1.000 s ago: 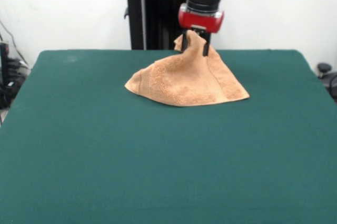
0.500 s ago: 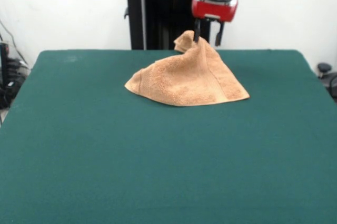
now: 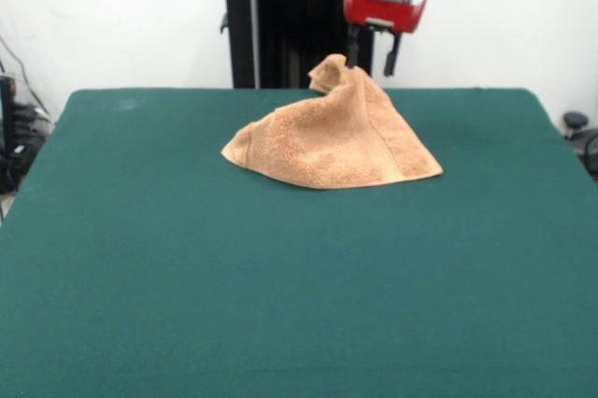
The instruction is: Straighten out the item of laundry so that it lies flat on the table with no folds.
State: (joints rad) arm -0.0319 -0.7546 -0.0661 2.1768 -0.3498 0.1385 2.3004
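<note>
The orange-tan towel lies on the dark green table toward the far side, bunched into a tent-like peak with a curled corner sticking up at the top. A woven band runs down its right side. My gripper hangs just above and to the right of that peak, at the far edge of the table. Its two dark fingers stand apart with nothing between them, clear of the cloth.
The black pedestal stands behind the table's far edge. Cables and dark gear sit off the left edge, and a small dark object sits off the right edge.
The gripper let go of the towel's peak and rose up and to the right. The towel stayed standing in its peaked shape.
</note>
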